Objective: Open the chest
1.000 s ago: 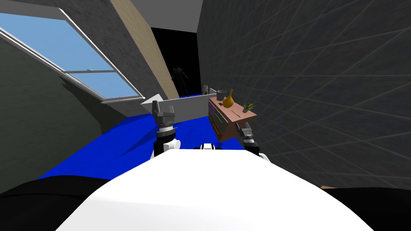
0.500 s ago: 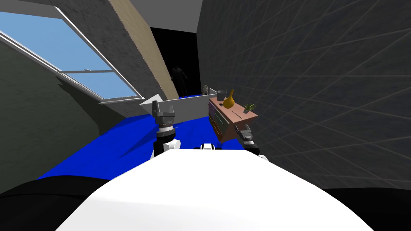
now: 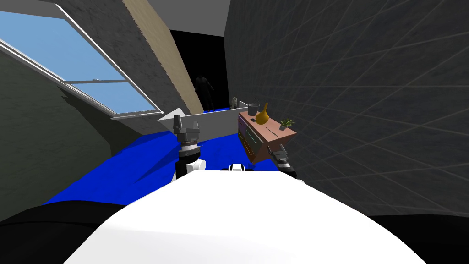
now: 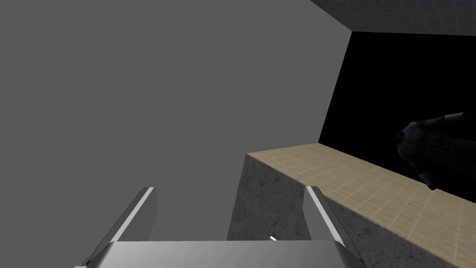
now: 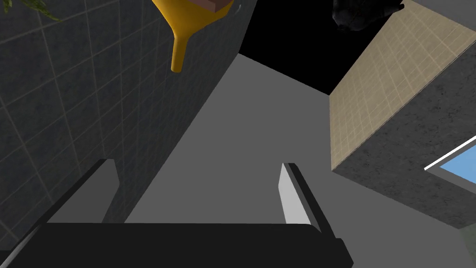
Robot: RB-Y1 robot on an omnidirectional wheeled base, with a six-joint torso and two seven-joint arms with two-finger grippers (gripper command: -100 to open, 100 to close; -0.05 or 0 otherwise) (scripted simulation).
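Ahead and to our right, the reddish-brown chest (image 3: 264,140) stands against the dark tiled wall (image 3: 366,114), on the blue floor (image 3: 137,160). Its drawer fronts face away from the wall and are so foreshortened that we cannot tell whether any of them is pulled out. On its top stand a grey pot (image 3: 253,108), a yellow vase (image 3: 262,115) and a small plant (image 3: 286,123).

The right gripper (image 3: 277,150) sits just beside the chest's near lower corner and covers part of the chest in the head view, so we cannot tell whether it touches the wood. In its own wrist view the right gripper (image 5: 197,163) has its two blades spread wide with nothing between them. Beyond them the vase's neck and a sliver of the chest's top edge are visible.

The left gripper (image 3: 186,121) is raised over the blue floor, well apart from the chest, and its fingers are likewise parted and empty. Farther off, a dark figure (image 3: 204,89) is barely discernible against a black area (image 3: 201,59).
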